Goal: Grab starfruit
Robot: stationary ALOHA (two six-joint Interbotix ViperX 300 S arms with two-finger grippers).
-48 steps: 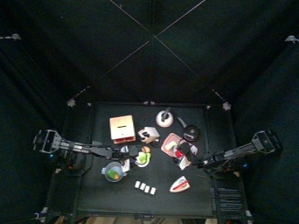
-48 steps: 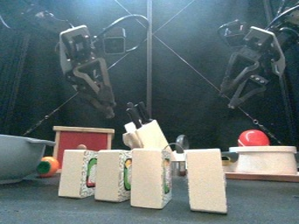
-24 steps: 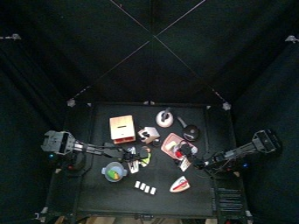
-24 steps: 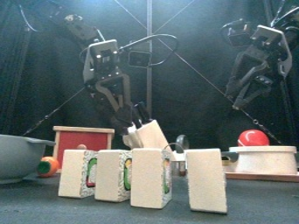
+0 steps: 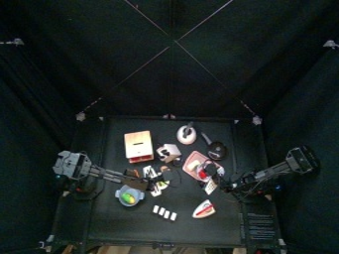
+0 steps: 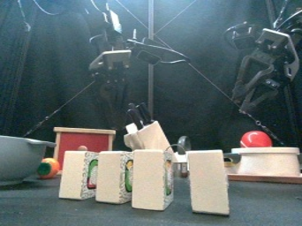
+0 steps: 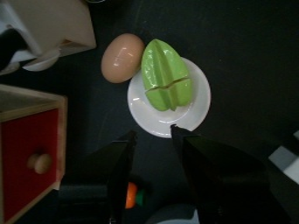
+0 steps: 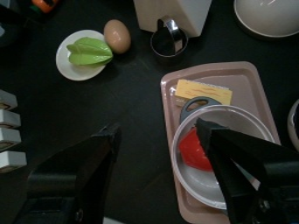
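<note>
Since my prior frame, left gripper had swung over one ridged, glossy yellow-green starfruit, jaws apart; it lay on one white saucer, beside one egg.

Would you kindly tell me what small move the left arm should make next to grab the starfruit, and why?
Probably lower the left pincer straight down: its jaws are open, and the starfruit lies just ahead on its white plate, ungrasped.
</note>
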